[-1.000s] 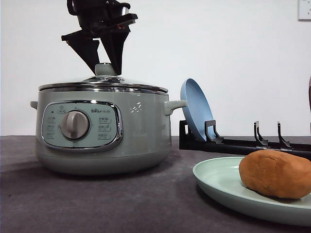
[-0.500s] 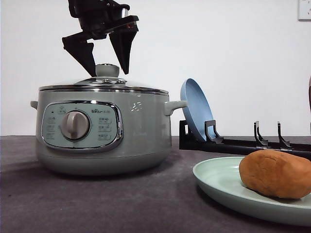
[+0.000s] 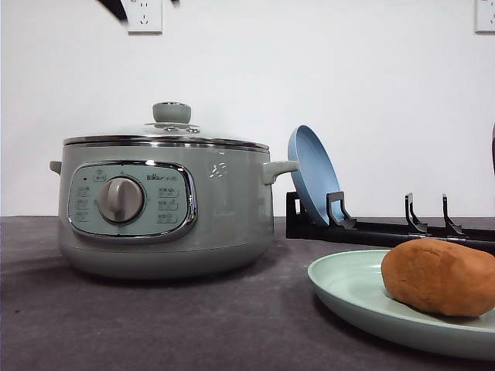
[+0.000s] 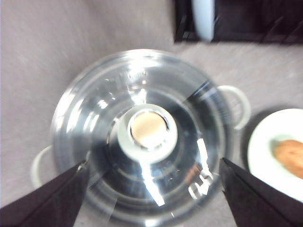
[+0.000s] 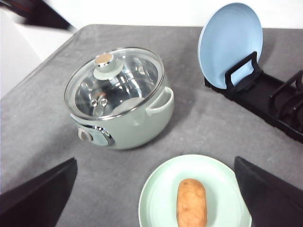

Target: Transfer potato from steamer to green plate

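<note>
The sage-green steamer (image 3: 162, 209) stands at the left of the table with its glass lid (image 3: 166, 139) on. The orange-brown potato (image 3: 439, 277) lies on the green plate (image 3: 348, 290) at the front right, also seen from above as potato (image 5: 191, 202) on plate (image 5: 161, 189). My left gripper (image 4: 152, 163) hangs open high over the lid knob (image 4: 147, 128), its fingers (image 4: 52, 201) spread wide and holding nothing. My right gripper (image 5: 155, 161) is open above the plate, well clear of the potato.
A blue plate (image 3: 311, 182) stands upright in a black rack (image 3: 387, 228) behind the green plate. The steamer's side handle (image 3: 278, 168) points toward the rack. A wall socket (image 3: 144, 15) is high on the white wall.
The left gripper opened off the lid knob and rose up out of the front view. The lid stayed on the steamer; potato and plate did not move.
</note>
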Action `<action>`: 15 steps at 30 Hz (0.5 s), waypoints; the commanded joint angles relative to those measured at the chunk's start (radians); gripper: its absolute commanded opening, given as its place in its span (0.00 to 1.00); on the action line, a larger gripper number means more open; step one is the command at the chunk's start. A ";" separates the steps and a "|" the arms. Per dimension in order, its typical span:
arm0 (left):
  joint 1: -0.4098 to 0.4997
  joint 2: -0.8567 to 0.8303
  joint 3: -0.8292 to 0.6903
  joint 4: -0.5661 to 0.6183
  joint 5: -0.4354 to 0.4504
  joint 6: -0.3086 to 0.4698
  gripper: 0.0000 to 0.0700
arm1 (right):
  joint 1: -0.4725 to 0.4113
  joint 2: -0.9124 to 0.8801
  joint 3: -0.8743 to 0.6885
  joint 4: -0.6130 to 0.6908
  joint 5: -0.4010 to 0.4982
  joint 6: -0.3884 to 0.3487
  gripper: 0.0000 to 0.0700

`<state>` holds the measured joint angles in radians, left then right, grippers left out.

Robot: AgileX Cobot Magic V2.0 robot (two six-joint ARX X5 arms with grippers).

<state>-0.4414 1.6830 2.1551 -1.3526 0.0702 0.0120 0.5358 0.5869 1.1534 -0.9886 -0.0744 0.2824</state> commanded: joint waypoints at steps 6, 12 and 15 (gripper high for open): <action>-0.017 -0.234 -0.088 0.022 0.002 0.007 0.79 | 0.004 0.006 0.019 -0.010 0.004 -0.046 1.00; -0.018 -0.538 -0.406 0.168 0.002 0.013 0.79 | 0.004 0.005 0.019 -0.011 0.004 -0.075 1.00; -0.018 -0.697 -0.594 0.268 0.002 0.014 0.79 | 0.004 0.006 0.018 -0.016 0.005 -0.091 1.00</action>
<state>-0.4545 1.0165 1.6044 -1.1160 0.0708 0.0137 0.5358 0.5869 1.1534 -1.0077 -0.0742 0.2141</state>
